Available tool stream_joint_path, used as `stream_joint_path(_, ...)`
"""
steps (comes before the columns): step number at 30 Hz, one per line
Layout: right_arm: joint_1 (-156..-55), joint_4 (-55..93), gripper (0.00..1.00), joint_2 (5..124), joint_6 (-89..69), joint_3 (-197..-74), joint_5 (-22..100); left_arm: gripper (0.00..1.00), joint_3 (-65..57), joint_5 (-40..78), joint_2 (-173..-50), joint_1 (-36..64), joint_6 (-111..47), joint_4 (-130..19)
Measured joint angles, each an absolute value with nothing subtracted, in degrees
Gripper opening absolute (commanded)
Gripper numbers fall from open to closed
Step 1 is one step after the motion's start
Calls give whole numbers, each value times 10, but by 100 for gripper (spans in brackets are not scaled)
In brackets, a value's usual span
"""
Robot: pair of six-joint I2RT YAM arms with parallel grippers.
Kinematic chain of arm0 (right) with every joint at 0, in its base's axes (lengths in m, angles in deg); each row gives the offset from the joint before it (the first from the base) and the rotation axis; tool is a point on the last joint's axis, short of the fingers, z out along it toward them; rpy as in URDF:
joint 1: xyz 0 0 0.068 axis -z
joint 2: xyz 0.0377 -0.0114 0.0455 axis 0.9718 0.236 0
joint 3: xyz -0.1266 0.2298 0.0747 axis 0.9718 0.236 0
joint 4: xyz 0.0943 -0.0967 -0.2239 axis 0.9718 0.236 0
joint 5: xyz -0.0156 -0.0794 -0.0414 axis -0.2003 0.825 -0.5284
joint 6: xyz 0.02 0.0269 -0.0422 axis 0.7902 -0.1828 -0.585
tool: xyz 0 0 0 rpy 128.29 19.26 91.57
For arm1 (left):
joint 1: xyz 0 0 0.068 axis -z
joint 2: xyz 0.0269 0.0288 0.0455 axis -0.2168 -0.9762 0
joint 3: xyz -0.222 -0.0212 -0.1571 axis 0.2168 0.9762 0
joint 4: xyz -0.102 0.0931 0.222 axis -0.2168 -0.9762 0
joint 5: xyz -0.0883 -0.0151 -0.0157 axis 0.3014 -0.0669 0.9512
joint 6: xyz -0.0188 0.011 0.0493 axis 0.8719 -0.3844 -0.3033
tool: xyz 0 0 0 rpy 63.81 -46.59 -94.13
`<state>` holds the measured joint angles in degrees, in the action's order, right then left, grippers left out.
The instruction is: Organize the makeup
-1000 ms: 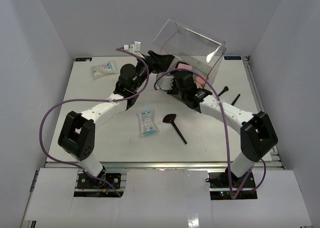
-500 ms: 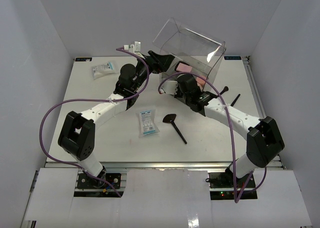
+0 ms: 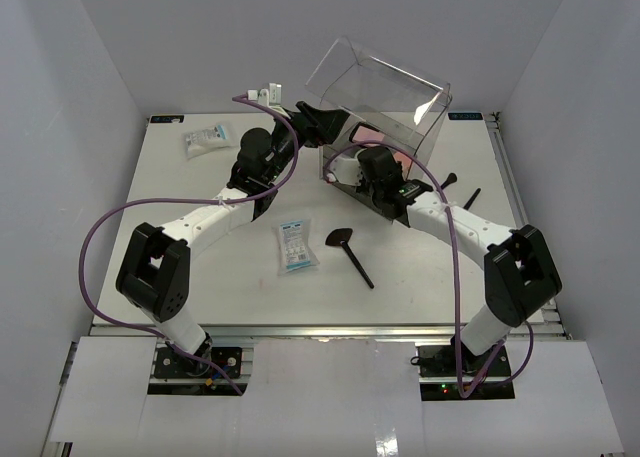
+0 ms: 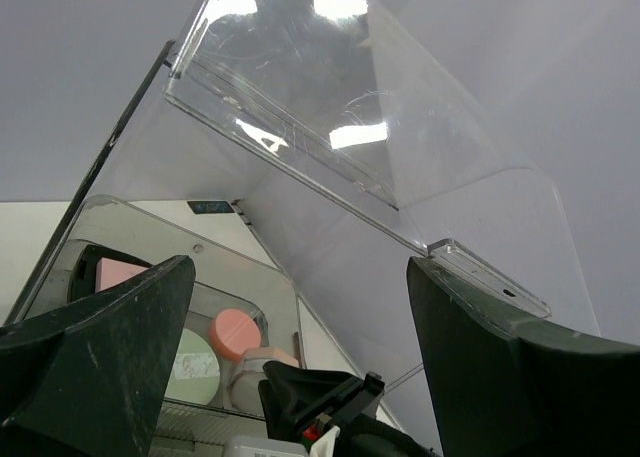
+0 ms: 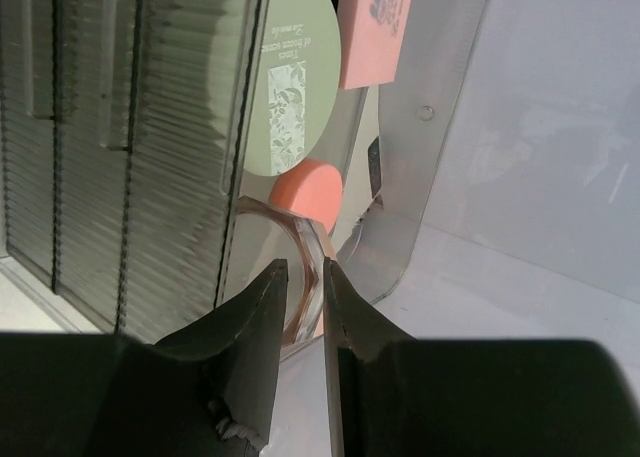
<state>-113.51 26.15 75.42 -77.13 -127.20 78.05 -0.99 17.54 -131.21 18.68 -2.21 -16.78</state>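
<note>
My right gripper [image 5: 305, 277] is shut on the rim of a clear, pale pink compact [image 5: 312, 239] at the open top of the clear box [image 3: 385, 87]. In the box's top tray lie a pale green round compact [image 5: 290, 87], a pink palette [image 5: 375, 27] and an orange-pink round compact [image 5: 312, 197]. My left gripper [image 3: 318, 117] is open wide under the raised lid [image 4: 330, 107], whose edge is by its right finger [image 4: 500, 357]. On the table lie two white-and-blue packets [image 3: 296, 245] [image 3: 207, 137], a flat-headed brush [image 3: 350, 252] and a slim brush [image 3: 470, 197].
The box's grey ribbed drawers [image 5: 100, 127] fill the left of the right wrist view. The box stands at the back middle of the table [image 3: 200, 277]. A small white fitting [image 3: 268, 93] sits on my left arm. Purple cables loop over both arms.
</note>
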Motion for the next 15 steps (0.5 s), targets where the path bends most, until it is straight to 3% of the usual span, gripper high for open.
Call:
stream_joint_path(10, -1121, 253, 27, 778, -770, -1291, 799, 98, -10, 175, -1311, 187, -24, -168)
stream_joint_path(15, -1123, 263, 28, 761, -764, -1288, 747, 98, -10, 175, -1307, 187, -24, -169)
